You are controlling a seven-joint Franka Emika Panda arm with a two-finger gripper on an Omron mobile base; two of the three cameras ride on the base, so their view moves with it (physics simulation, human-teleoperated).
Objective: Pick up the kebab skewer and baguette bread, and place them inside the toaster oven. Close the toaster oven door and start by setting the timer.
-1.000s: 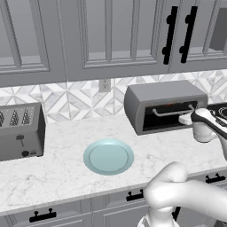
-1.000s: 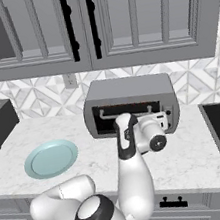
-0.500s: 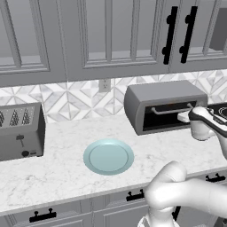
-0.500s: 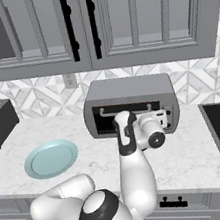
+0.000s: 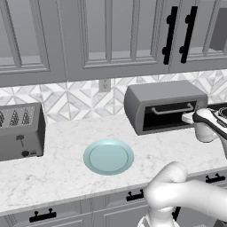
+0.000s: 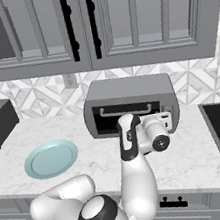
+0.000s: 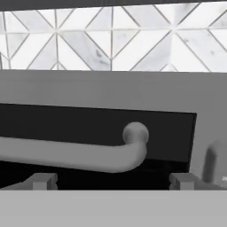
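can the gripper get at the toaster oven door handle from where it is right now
Probably yes. The open gripper faces the right end of the toaster oven door handle close up, with nothing between them; its fingertips sit just below the bar.

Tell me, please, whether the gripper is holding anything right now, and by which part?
Nothing is held: the gripper is open in front of the toaster oven door, its handle ungrasped.

Toaster oven [image 6: 130,96]: in the right base view the arm covers the lower middle of the toaster oven door [image 6: 108,120] and most of the right-hand knob panel; timer cannot be made out. Interior too dark to read.

Hand view: door handle [image 7: 80,155] runs off the left edge.

Left base view: slotted toaster [image 5: 20,131] cut by the left edge; gripper [image 5: 188,118] tips too small to tell.
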